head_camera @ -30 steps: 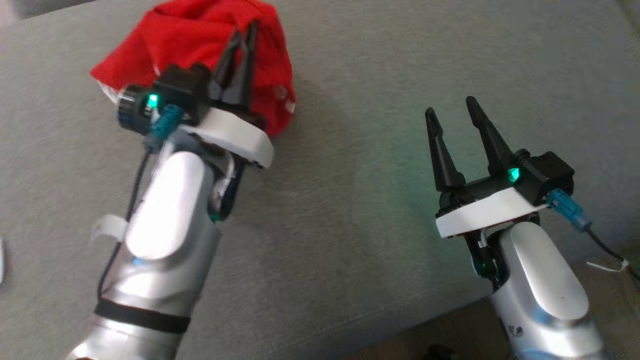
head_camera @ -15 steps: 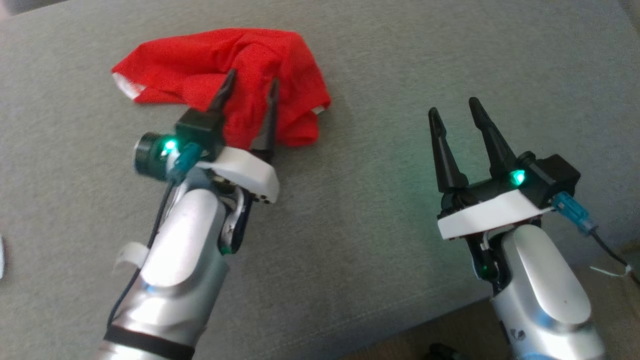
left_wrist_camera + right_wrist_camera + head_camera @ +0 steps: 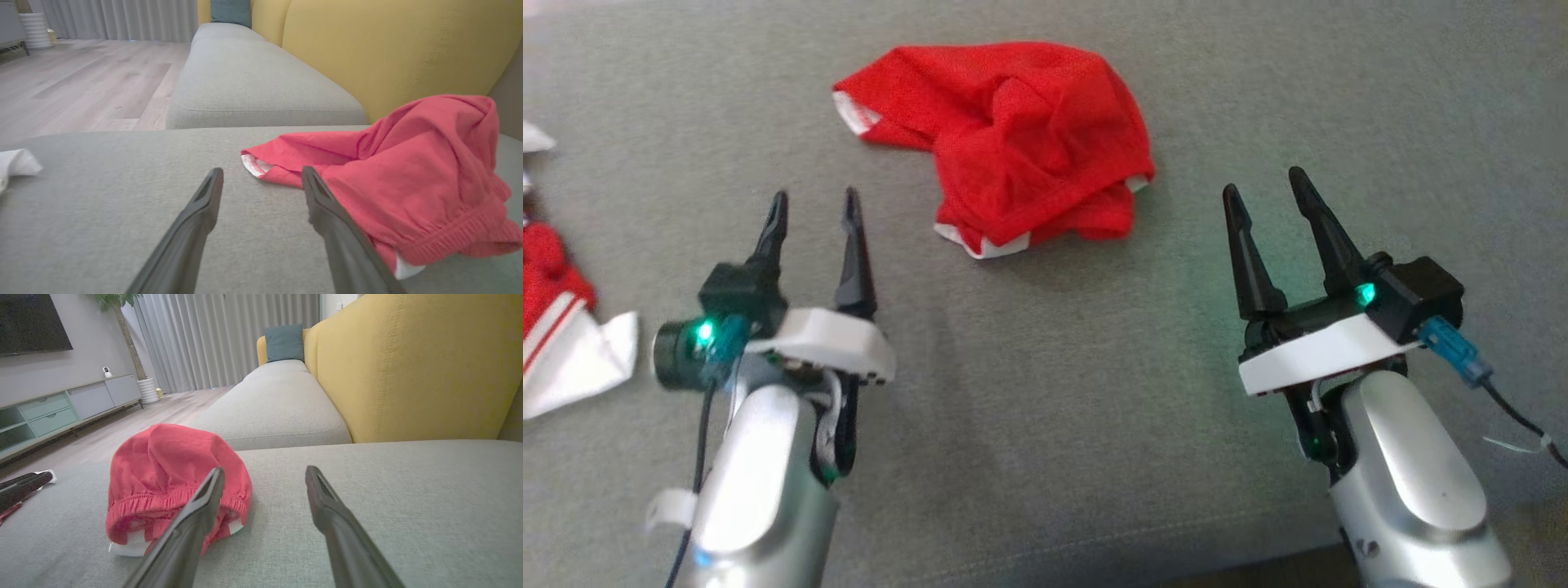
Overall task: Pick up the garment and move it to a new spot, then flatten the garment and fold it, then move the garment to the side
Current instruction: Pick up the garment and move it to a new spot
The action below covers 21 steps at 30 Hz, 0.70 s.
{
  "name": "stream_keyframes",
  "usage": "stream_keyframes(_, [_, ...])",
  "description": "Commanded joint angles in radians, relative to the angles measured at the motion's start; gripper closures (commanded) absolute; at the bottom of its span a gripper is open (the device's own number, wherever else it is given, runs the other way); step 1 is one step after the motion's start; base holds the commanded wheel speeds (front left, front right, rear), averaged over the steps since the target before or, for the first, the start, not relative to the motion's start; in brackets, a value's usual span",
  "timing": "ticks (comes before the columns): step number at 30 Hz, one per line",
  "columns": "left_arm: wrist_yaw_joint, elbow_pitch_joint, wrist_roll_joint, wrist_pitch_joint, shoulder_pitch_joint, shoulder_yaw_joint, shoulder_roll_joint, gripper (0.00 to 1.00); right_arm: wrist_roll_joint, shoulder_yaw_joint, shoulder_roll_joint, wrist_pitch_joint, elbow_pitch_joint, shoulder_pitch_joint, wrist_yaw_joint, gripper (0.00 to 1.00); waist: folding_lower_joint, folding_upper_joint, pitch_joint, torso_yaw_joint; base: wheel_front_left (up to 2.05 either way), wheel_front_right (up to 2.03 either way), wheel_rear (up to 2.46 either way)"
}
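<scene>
The garment (image 3: 1029,147) is lying as a crumpled red heap on the grey seat cushion (image 3: 1054,425), toward the cushion's back half, and nothing is gripping it. The trouble I'm expecting is a pinch catching two layers at once, so the bundle lifts as a lump instead of spreading. A wide sweep could also be snagging the other red-and-white garment (image 3: 556,343) at the cushion's left edge. The cushion is showing a flat, tight weave, likely dragging cloth rather than letting it slide. The heap is looking soft and meshy, folded over itself. Over the cushion's front half, the left gripper (image 3: 815,200) and right gripper (image 3: 1262,180) are both standing wide open and empty, fingers dark, long and tapering. A gathered edge (image 3: 163,498) and white trim (image 3: 992,245) are peeking out low.
</scene>
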Motion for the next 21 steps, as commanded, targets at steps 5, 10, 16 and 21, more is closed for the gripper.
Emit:
stream_keyframes(5, [0.002,-0.065,0.019,-0.006,0.055,0.092,0.009,0.0,-0.017,0.015,0.011,-0.011,-0.012,0.015,-0.001,0.0,0.0,0.0,-0.041,0.06,0.0,0.0,0.0])
stream_keyframes(10, [0.009,-0.086,0.028,-0.006,0.113,0.141,0.006,0.0,-0.022,0.018,0.011,-0.011,0.002,0.029,-0.001,0.0,0.0,0.0,-0.063,0.092,0.0,0.0,0.0])
stream_keyframes(16, [0.011,-0.106,0.04,-0.006,0.196,0.179,0.004,0.0,-0.025,0.021,0.01,-0.011,0.023,0.054,-0.001,0.0,0.0,0.0,-0.097,0.125,0.0,0.0,0.0])
stream_keyframes(21, [0.017,-0.127,0.032,-0.006,0.248,0.182,0.004,0.0,-0.022,0.019,0.01,-0.011,0.033,0.071,-0.001,0.0,0.0,0.0,-0.125,0.132,0.0,0.0,0.0])
